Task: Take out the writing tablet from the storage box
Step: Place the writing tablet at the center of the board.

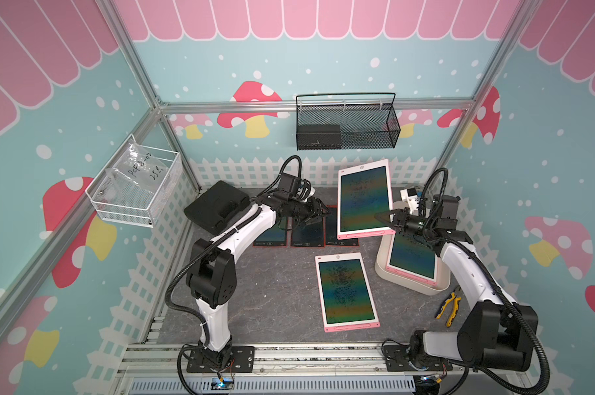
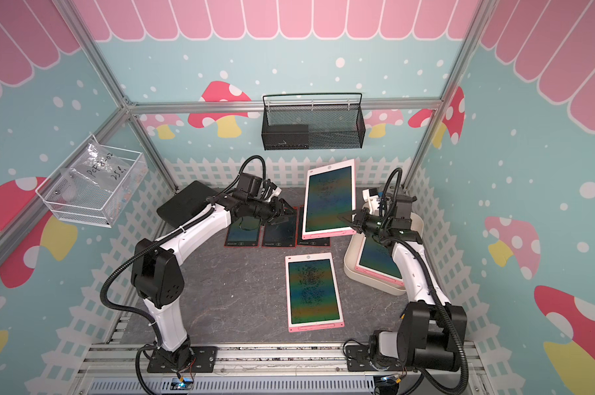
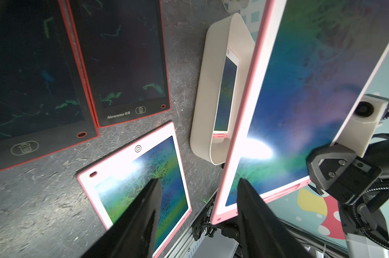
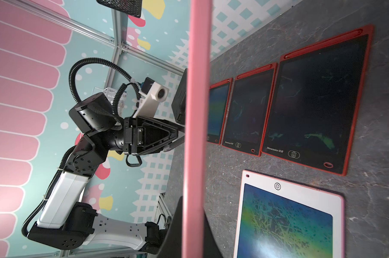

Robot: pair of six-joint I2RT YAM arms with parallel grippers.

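Observation:
My right gripper [image 1: 382, 219] [image 4: 194, 205] is shut on the right long edge of a pink-framed writing tablet [image 1: 364, 198] [image 2: 328, 201] [image 4: 196, 111]. It holds the tablet tilted up in the air, left of and above the cream storage box [image 1: 380, 263] [image 2: 350, 263] [image 3: 202, 89]. A second pink tablet [image 1: 410, 256] [image 3: 226, 89] lies inside the box, partly hidden by my right arm. My left gripper [image 1: 325, 213] [image 3: 198, 179] is open beside the raised tablet's long edge. I cannot tell whether it touches the tablet.
Three red-framed dark tablets [image 1: 306, 232] lie in a row under the left gripper. Another pink tablet [image 1: 347, 292] lies flat mid-table. A black case [image 1: 217, 205] sits back left and yellow pliers [image 1: 449, 307] front right. A black mesh basket [image 1: 347, 123] and a white wire basket [image 1: 135, 191] hang on the walls.

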